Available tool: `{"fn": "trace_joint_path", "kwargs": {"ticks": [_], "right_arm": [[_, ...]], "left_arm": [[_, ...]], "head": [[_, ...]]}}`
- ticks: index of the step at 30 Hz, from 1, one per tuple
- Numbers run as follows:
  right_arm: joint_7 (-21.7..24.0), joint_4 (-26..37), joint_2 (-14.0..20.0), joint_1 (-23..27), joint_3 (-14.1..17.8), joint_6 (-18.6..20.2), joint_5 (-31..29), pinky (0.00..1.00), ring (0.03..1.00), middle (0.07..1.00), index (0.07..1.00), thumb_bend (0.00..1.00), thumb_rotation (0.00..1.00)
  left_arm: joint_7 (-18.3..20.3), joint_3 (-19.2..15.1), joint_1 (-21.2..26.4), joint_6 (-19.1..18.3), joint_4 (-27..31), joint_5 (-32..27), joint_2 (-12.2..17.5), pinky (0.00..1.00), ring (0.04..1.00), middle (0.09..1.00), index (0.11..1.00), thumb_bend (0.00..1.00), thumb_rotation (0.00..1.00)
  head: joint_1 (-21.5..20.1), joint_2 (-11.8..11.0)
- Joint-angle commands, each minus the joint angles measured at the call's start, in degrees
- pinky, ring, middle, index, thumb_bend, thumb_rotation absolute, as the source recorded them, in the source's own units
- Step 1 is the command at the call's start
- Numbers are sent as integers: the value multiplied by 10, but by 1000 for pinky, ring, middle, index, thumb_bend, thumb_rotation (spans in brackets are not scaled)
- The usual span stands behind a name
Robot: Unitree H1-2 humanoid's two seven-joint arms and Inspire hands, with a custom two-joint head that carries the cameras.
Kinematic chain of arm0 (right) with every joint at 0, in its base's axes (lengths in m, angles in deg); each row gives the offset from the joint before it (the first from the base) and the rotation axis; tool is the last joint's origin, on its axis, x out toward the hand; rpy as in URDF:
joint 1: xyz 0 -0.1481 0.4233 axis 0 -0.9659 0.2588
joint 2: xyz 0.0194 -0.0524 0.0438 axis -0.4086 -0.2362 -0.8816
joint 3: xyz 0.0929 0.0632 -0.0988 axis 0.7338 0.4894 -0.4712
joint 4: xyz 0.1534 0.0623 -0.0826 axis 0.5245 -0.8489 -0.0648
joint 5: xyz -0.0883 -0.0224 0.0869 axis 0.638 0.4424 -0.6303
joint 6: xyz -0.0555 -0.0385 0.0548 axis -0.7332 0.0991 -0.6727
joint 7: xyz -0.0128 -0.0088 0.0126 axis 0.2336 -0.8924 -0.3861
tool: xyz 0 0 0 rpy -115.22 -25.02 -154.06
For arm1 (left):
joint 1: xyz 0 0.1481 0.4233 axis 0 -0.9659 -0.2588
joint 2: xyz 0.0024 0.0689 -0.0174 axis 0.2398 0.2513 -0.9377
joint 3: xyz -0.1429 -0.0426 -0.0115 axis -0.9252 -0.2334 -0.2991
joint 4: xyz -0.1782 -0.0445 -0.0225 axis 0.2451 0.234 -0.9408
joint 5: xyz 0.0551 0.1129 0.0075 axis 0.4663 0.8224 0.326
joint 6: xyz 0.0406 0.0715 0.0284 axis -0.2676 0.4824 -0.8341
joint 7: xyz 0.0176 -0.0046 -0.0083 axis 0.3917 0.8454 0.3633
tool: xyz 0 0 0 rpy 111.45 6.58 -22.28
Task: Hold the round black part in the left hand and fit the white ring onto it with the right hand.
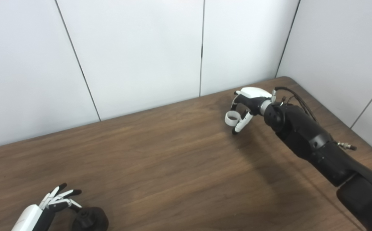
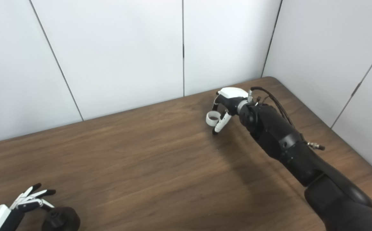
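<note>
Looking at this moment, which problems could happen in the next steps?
The left hand is open beside the round black part, not holding it; a clumsy grasp might push it off the table's near edge. The right hand seems to pinch the white ring only at its fingertips, so it may slip.

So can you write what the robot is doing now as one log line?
right hand: shut on white ring, far side of table | left hand: holding round black part | ring: not fitted
</note>
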Motion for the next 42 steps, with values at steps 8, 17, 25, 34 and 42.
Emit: {"fn": "trace_joint_path", "kwargs": {"ticks": [8, 17, 25, 34, 42], "right_arm": [[-30, 3, 6, 5, 8, -38, -7, 991, 1000, 966, 486, 525, 131], [-46, 3, 5, 1, 12, -49, -6, 972, 1000, 936, 482, 522, 125], [-46, 14, 5, 0, 12, -46, -5, 974, 1000, 934, 481, 522, 125], [-26, 61, -1, -2, 14, -42, -15, 990, 1000, 938, 481, 522, 125], [5, 88, -15, 8, 16, -44, -32, 1000, 1000, 947, 479, 521, 128]], "left_arm": [[-5, -9, 9, 4, 15, -12, 6, 1000, 988, 847, 480, 515, 35], [-6, -9, 10, 7, 13, -12, 6, 1000, 985, 845, 480, 515, 35], [-6, -8, 10, 6, 11, -10, 5, 1000, 986, 844, 480, 515, 35], [-7, -3, 16, 6, 6, -5, 0, 1000, 987, 845, 479, 516, 35], [-11, 14, 32, -2, 1, 21, -27, 1000, 986, 842, 480, 516, 35]], "head": [[0, 1], [0, 1], [0, 1], [9, -2], [32, -6]]}}
